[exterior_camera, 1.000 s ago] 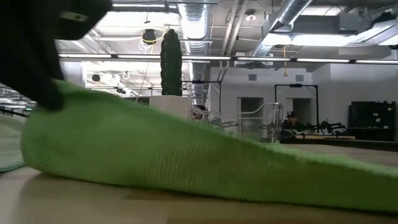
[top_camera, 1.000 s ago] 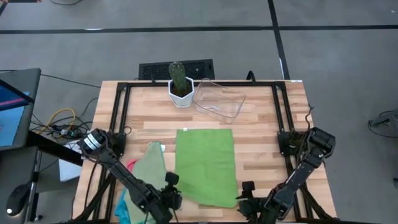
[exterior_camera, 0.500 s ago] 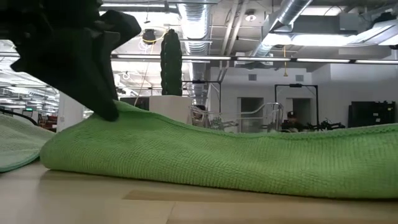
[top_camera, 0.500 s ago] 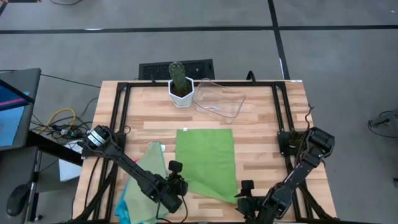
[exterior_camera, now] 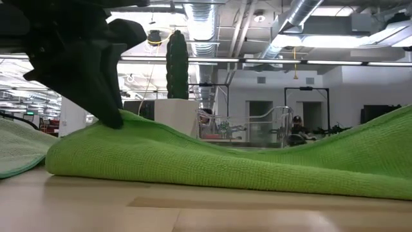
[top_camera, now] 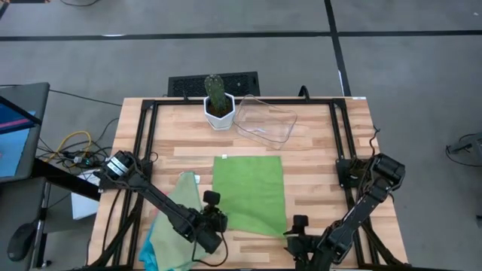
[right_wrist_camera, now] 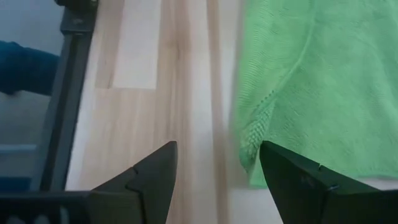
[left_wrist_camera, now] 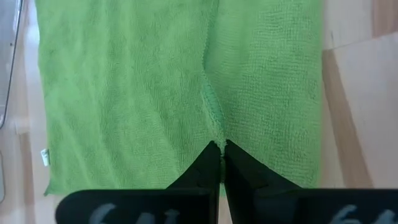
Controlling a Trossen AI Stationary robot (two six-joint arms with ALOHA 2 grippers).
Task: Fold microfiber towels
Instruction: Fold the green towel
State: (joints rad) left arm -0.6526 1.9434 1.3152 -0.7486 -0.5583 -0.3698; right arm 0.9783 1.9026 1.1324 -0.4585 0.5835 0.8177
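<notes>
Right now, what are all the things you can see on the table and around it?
bright green towel: one, middle of the table, near edge lifted and folding over
pale green towel: one, left of the bright one
turquoise towel: one, only a bit peeking out at the near left edge
cactus: one, green, in a white pot at the far edge
clear plastic tray: one, beside the cactus
left gripper: shut on the bright green towel's near left corner
right gripper: open, by the towel's near right corner
</notes>
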